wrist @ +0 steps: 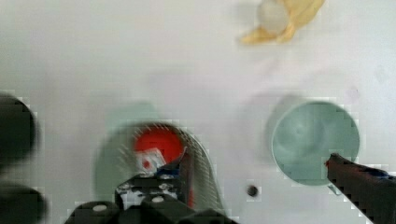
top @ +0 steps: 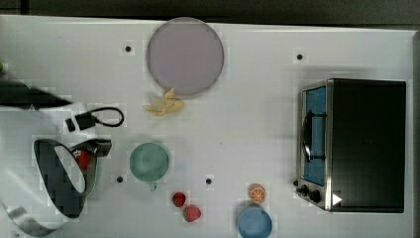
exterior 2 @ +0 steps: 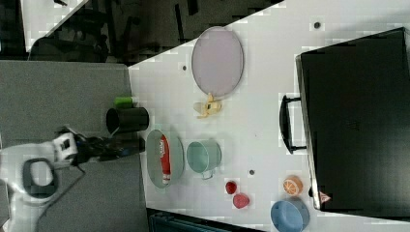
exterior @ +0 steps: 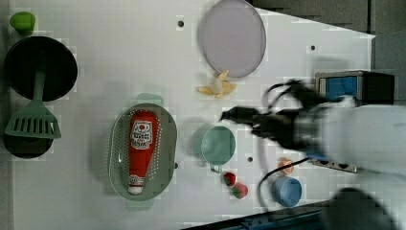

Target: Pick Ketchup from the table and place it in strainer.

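Observation:
The Ketchup (exterior: 141, 146), a slim red bottle with a white label and a whitish cap, lies lengthwise inside the strainer (exterior: 116, 153), a pale mint-green oval basket with a dotted bottom. The right view shows the Ketchup (exterior 2: 165, 158) in the strainer (exterior 2: 153, 159) too. My gripper (exterior: 227, 115) hovers above the table, apart from the bottle, between the strainer and the green cup (exterior: 218, 145). In the wrist view my gripper (wrist: 257, 164) is open, its fingertips (wrist: 180, 161) spread wide with nothing between them, over the Ketchup (wrist: 156, 142) and the cup (wrist: 315, 140).
A toaster oven (top: 366, 144) stands at the top view's right. A purple plate (top: 184, 56), a banana peel (top: 164, 104), two strawberries (top: 179, 199), an orange half (top: 257, 193) and a blue bowl (top: 254, 222) lie around. A black pan (exterior: 57, 67) and green spatula (exterior: 33, 122) sit at the left view's left.

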### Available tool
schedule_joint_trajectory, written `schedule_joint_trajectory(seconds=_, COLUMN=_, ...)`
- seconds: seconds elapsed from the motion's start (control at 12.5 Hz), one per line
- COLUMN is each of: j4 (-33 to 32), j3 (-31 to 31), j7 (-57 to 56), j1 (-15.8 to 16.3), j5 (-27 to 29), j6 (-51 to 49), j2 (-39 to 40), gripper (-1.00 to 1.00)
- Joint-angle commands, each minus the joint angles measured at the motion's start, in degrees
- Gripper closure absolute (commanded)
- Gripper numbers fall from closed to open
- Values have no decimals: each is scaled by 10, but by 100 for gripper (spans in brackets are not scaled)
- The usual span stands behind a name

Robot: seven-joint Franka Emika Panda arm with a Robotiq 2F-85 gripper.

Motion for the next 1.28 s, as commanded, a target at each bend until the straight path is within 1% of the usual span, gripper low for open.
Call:
schedule_joint_trajectory(seconds=0.08, j4=45, j3=-65, j7=-4, j1=-47, j5=27, j6=-67, j2=-35, gripper=-100)
schedule_joint_trajectory(seconds=0.32, j4=91, j3=-132, j7=-30, j1=-55, j5=27, j6=-165, j2=-60, gripper=-100)
schedule_joint_trajectory(seconds=0.48, j4=128, j3=-174, j7=-41, j1=-56, j5=27, j6=-224, j2=-61, gripper=-100)
schedule_joint_trajectory(seconds=0.64, j4=161, j3=-217, j7=-74, j1=-57, j5=26, j6=-243, j2=-57, gripper=-100)
schedule_joint_trajectory(seconds=0.8, j4=174, j3=-250, j7=-93, j1=-57, j5=4, j6=-244, j2=-44, gripper=-100)
schedule_joint_trajectory(seconds=0.96, j4=174, j3=-264, j7=-93, j1=-58, j5=-2, j6=-245, j2=-36, gripper=-100)
schedule_joint_trajectory(seconds=1.28, j4=173, j3=-265, j7=-88, j1=-57, j5=-2, j6=-243, j2=-36, gripper=-100)
